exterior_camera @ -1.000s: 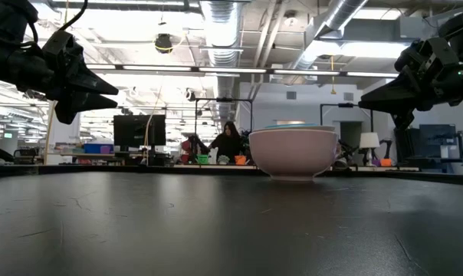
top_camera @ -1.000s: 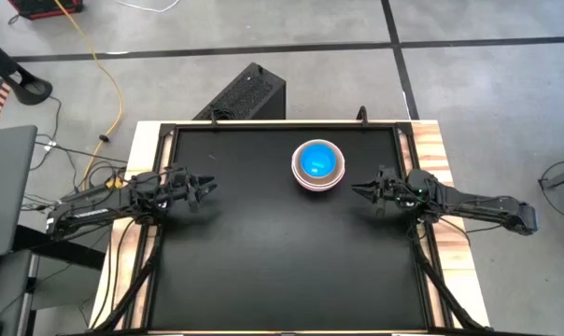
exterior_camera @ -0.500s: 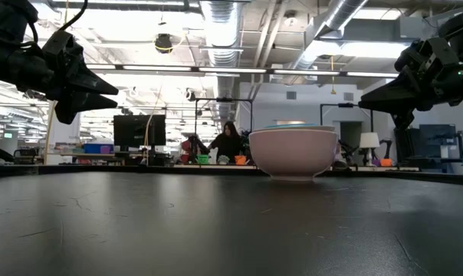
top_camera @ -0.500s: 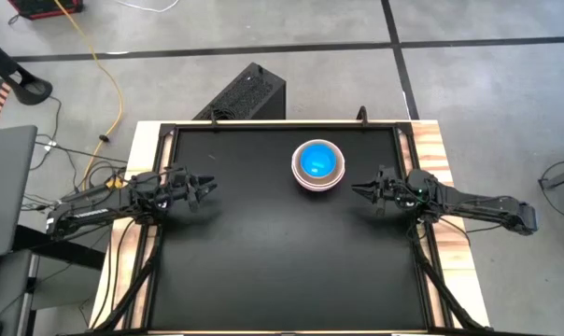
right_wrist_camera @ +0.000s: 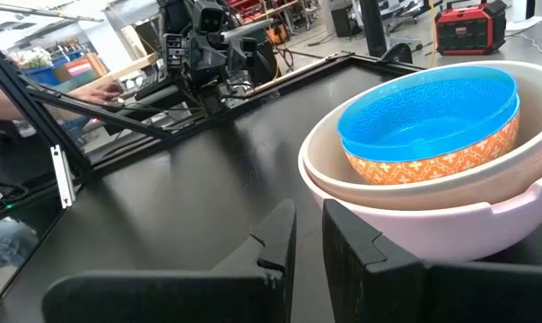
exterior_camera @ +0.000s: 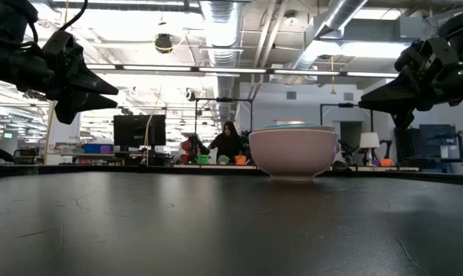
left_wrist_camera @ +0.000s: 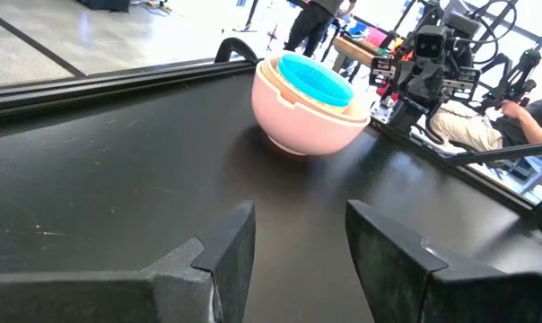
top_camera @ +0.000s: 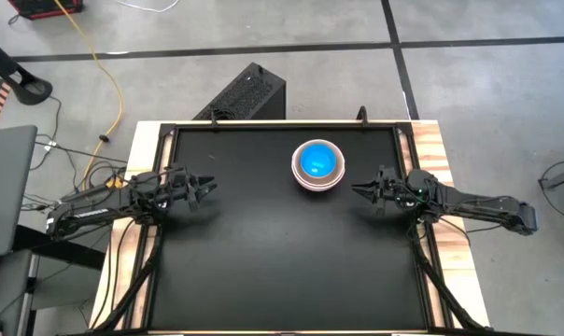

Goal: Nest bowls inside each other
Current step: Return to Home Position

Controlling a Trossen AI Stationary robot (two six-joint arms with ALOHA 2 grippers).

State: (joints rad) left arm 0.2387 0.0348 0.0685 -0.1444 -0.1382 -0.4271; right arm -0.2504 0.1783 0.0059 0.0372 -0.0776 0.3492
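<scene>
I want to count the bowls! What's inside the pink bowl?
Inside the pink bowl sits a cream bowl, then an orange patterned bowl, bright blue inside, on top. Their bottoms, and anything under the blue one, are covered.

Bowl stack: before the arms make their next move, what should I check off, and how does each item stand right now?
1. Bowls nested as one stack: ok. The blue bowl sits innermost and the pink bowl outermost.
2. Stack level on the table: ok in the low view.
3. Number of bowls nested: three in sight. Three rims show in the right wrist view.
4. Left hand clear of the stack: ok. It is open, empty and raised off the table.
5. Right hand clear of the stack: ok. It is empty, on the stack's other side.
</scene>
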